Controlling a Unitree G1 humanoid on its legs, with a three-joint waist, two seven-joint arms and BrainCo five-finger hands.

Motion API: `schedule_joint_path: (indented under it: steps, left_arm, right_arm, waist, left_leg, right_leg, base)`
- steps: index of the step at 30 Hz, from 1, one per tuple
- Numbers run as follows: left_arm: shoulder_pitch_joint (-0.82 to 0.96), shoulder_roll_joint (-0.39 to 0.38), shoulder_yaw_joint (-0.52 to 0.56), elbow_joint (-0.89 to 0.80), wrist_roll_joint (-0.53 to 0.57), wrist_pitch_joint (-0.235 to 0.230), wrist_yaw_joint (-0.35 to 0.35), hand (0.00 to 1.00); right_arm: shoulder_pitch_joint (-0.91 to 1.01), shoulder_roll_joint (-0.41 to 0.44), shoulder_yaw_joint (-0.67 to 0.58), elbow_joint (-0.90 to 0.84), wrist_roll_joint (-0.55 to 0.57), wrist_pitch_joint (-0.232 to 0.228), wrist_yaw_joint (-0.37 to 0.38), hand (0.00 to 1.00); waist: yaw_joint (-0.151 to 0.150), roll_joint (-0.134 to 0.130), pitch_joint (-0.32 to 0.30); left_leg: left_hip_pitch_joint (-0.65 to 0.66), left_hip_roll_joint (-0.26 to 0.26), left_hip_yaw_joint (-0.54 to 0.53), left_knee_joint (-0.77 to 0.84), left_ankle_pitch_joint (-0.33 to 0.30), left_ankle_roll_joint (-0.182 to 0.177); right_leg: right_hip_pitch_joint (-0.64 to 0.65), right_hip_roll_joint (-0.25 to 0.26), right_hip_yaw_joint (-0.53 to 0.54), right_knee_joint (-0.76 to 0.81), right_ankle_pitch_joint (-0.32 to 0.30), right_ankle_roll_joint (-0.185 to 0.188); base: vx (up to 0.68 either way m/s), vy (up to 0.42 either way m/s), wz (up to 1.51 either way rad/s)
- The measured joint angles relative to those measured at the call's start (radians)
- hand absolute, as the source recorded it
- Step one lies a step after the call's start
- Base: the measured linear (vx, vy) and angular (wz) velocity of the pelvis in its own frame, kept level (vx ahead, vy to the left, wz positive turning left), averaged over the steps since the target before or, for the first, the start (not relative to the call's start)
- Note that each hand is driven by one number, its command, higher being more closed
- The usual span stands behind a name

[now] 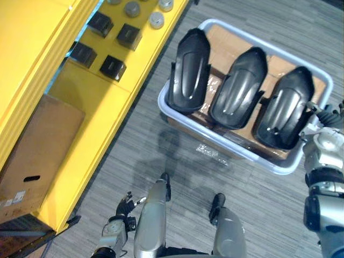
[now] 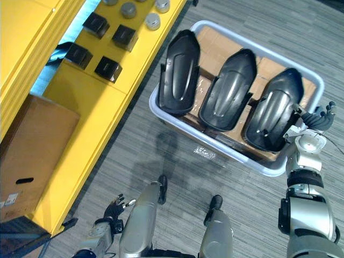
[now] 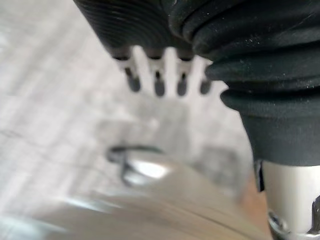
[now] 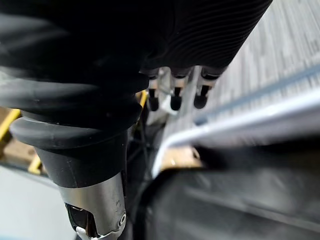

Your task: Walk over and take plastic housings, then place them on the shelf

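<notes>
From my seat, the open room is the grey floor (image 1: 269,215), a lane that runs between the yellow shelf (image 1: 102,107) on the robot's left and the pale bin (image 1: 236,149) ahead and to its right. The shelf's front edge slants across the view and comes nearest the bin at the bin's left corner, where the lane narrows. A crumpled scrap of clear film (image 1: 212,152) lies on the floor just in front of the bin's near rim. On the shelf top I see small black boxes (image 1: 129,36) and, past them, grey round discs (image 1: 156,20). A cardboard box (image 1: 37,156) sits lower on the shelf, with a white label (image 1: 13,199) whose print is too small for me to read. The plastic housings are all in the bin, side by side on a cardboard lining (image 1: 226,37): the left housing (image 1: 189,70), the middle housing (image 1: 239,88) and the right housing (image 1: 285,107), each with its rounded top toward the far rim. My right hand (image 2: 316,117) hangs at the bin's right edge, just beside the right housing, with its fingers loose and gripping nothing. My left hand (image 3: 159,82) is low by the robot's side, near the foot of the shelf, with its fingers straight, slightly spread and empty over the floor.
</notes>
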Motion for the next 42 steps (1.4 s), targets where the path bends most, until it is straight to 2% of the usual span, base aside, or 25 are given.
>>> schedule_joint_path:
  steps: [3,4,6,7,15,19,20,25,33,42]
  left_arm:
    - [-0.031,-0.003,0.001,0.003,-0.032,-0.002,-0.001,0.0]
    - [-0.042,-0.004,0.002,0.0,-0.057,-0.008,-0.001,0.0]
    - [-0.052,-0.004,0.002,-0.002,-0.067,-0.014,-0.002,0.0]
    - [-0.052,-0.006,0.003,-0.001,-0.068,-0.021,-0.004,0.0]
    - [-0.054,-0.015,0.001,-0.004,-0.139,-0.033,0.0,0.0]
    - [-0.054,-0.015,0.001,-0.004,-0.147,-0.043,0.0,0.0]
    - [-0.054,-0.016,0.001,-0.003,-0.157,-0.05,0.0,0.0]
    - [-0.054,-0.018,0.001,-0.009,-0.185,-0.072,-0.003,0.0]
    - [-0.054,-0.016,0.001,-0.029,-0.214,-0.074,-0.011,0.0]
    - [-0.03,-0.014,0.001,-0.069,-0.212,-0.072,-0.012,0.0]
  right_arm:
    - [-0.014,0.001,0.055,-0.004,-0.011,0.023,0.019,0.0]
    - [-0.015,0.002,0.067,-0.007,-0.027,0.049,0.01,0.0]
    - [-0.013,0.005,0.075,-0.008,-0.043,0.071,0.004,0.0]
    - [-0.011,0.014,0.075,-0.011,-0.055,0.096,-0.023,0.0]
    - [-0.028,0.043,0.082,-0.06,-0.14,0.201,-0.161,0.0]
    - [-0.041,0.05,0.09,-0.069,-0.141,0.224,-0.194,0.0]
    - [-0.056,0.05,0.091,-0.069,-0.142,0.232,-0.204,1.0]
    - [-0.071,0.038,0.1,-0.067,-0.158,0.243,-0.205,1.0]
    - [-0.115,-0.037,0.135,-0.029,-0.161,0.319,-0.138,1.0]
    - [-0.112,-0.047,0.173,0.011,-0.202,0.329,-0.1,1.0]
  waist:
    - [0.005,0.0,0.002]
    - [0.004,0.001,0.003]
    - [0.003,0.002,0.003]
    - [0.001,0.004,0.004]
    - [-0.002,0.004,0.004]
    - [-0.001,0.004,0.004]
    - [-0.002,0.004,0.004]
    - [-0.005,0.003,0.004]
    - [-0.013,0.001,0.003]
    - [-0.017,-0.002,0.004]
  left_leg:
    - [-0.06,0.002,0.001,0.059,-0.025,-0.001]
    - [-0.074,0.003,0.002,0.066,-0.035,-0.003]
    - [-0.095,0.007,0.003,0.071,-0.035,-0.007]
    - [-0.107,0.011,0.007,0.072,-0.027,-0.008]
    - [-0.152,0.015,0.038,0.011,0.043,-0.006]
    - [-0.152,0.017,0.045,0.006,0.044,-0.006]
    - [-0.152,0.016,0.054,0.0,0.045,-0.006]
    - [-0.165,0.011,0.057,-0.005,0.048,-0.007]
    - [-0.213,-0.001,0.041,0.026,0.053,-0.006]
    - [-0.209,-0.009,0.031,0.031,0.067,-0.012]
  right_leg:
    - [-0.086,-0.024,0.003,0.133,-0.062,0.004]
    - [-0.111,-0.029,0.008,0.159,-0.079,0.002]
    - [-0.144,-0.03,0.014,0.186,-0.088,0.001]
    - [-0.168,-0.03,0.022,0.202,-0.092,-0.002]
    - [-0.251,-0.045,0.033,0.205,-0.066,-0.011]
    - [-0.259,-0.05,0.036,0.206,-0.061,-0.017]
    - [-0.267,-0.053,0.044,0.206,-0.059,-0.016]
    - [-0.288,-0.061,0.046,0.215,-0.058,-0.016]
    - [-0.332,-0.084,0.024,0.272,-0.07,-0.027]
    - [-0.333,-0.096,0.017,0.314,-0.087,-0.039]
  base:
    - [-0.17,0.009,0.03]
    - [-0.2,-0.015,0.0]
    - [-0.22,-0.024,-0.08]
    - [-0.19,-0.024,-0.13]
    - [-0.1,-0.033,-0.03]
    - [0.01,-0.023,-0.04]
    - [0.02,-0.033,-0.09]
    - [0.01,-0.025,0.0]
    - [-0.02,-0.029,0.07]
    - [-0.03,-0.035,0.06]
